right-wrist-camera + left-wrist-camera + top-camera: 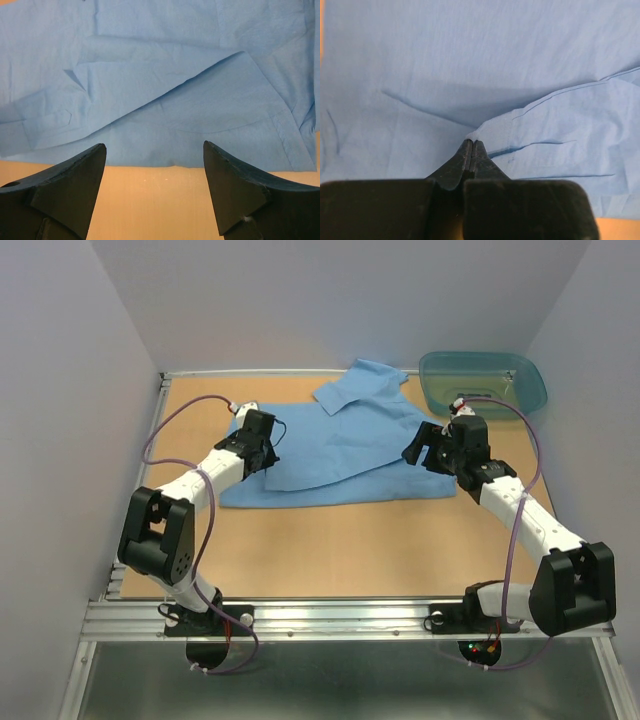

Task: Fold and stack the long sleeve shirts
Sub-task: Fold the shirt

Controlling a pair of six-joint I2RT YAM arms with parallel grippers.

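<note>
One light blue long sleeve shirt (340, 445) lies spread on the wooden table (340, 540), collar toward the back. At the shirt's left side, my left gripper (270, 460) is shut. In the left wrist view its tips (472, 142) pinch a small raised edge of a folded layer of the shirt (470, 60). My right gripper (414, 452) hovers open at the shirt's right edge. The right wrist view shows its fingers (155, 150) spread wide over bare table, just short of the shirt's hem (165, 75), holding nothing.
A translucent teal tub (483, 380) stands at the back right corner, close behind the right arm. White walls enclose the table on the left, back and right. A metal rail (340, 618) runs along the near edge.
</note>
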